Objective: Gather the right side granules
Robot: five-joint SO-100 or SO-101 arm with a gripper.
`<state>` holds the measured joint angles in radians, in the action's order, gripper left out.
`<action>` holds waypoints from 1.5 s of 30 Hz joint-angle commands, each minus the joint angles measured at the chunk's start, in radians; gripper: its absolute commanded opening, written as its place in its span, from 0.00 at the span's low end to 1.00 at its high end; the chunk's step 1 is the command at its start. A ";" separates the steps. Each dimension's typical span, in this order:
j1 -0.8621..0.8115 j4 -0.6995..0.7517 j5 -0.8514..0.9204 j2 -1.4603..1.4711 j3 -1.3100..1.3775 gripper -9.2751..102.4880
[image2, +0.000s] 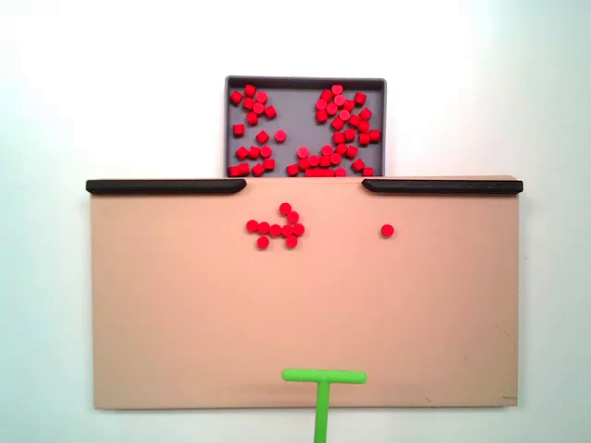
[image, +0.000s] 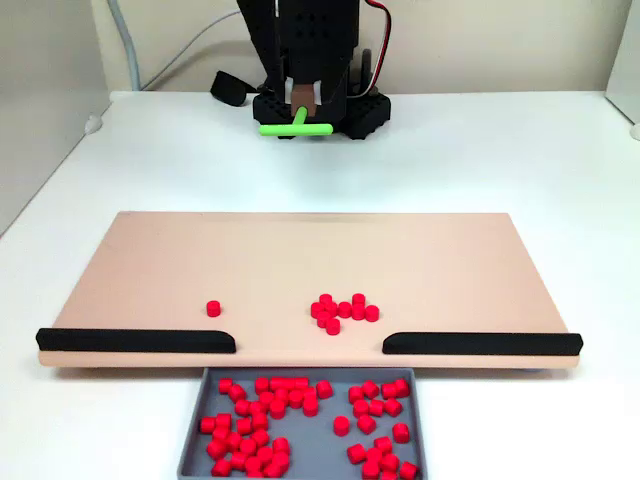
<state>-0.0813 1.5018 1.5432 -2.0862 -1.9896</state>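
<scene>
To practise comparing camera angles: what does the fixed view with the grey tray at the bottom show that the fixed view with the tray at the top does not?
Tray at the bottom: the arm's black base, a cable against the wall, and the gripper clamped on the green T-shaped tool.

Tray at the top: the grey tray, all but the rim under the board's edge.

Shared: the tan board, two black strips, a cluster of red granules, one lone granule, and the tool.
</scene>
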 commanded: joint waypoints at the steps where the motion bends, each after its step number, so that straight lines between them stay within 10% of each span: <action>1: -0.031 -0.006 0.126 0.060 0.006 0.08; 45: -0.008 -0.006 0.049 0.061 0.006 0.08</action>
<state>-0.0905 1.5018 1.5984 -2.0172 -1.9896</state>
